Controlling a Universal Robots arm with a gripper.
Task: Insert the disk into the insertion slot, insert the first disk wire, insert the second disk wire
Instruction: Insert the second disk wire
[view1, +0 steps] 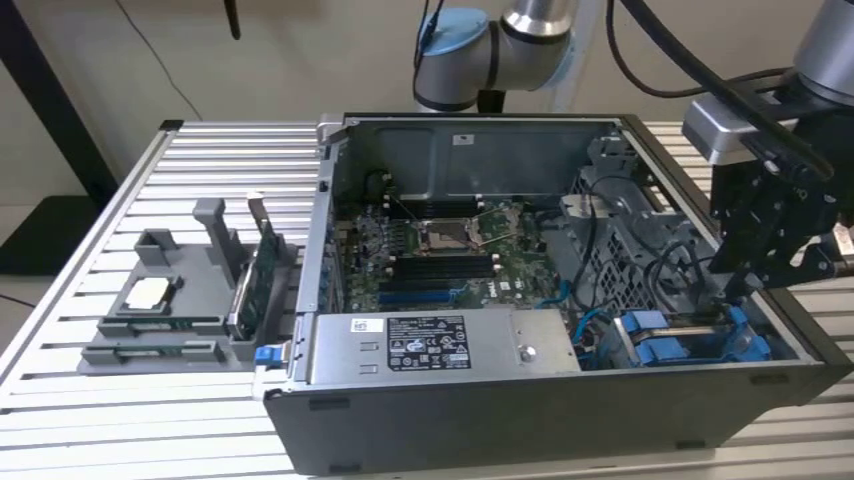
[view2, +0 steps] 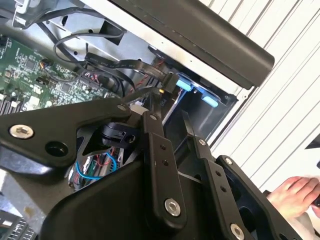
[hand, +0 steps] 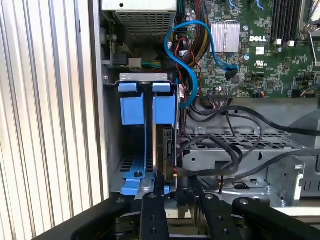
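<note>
Table (view1: 120, 440) of metal slats carries computer case (view1: 534, 415); claw (hand: 175, 194) spread above insertion slot (view1: 687, 338).

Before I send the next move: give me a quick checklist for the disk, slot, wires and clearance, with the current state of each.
1. Disk in the insertion slot: it stands edge-on inside the bay, in the first wrist view. Ok.
2. Black wire seated: it ends at a connector by the blue tabs, in the second wrist view. How deep it sits is hidden. Cannot tell.
3. Gripper lined up: it sits at the disk's near end. Ok.
4. Blue cable clearance: it loops right beside the slot and could probably snag. Not ok.
5. People clear: a hand rests on the table beside the case. Not ok.
</note>
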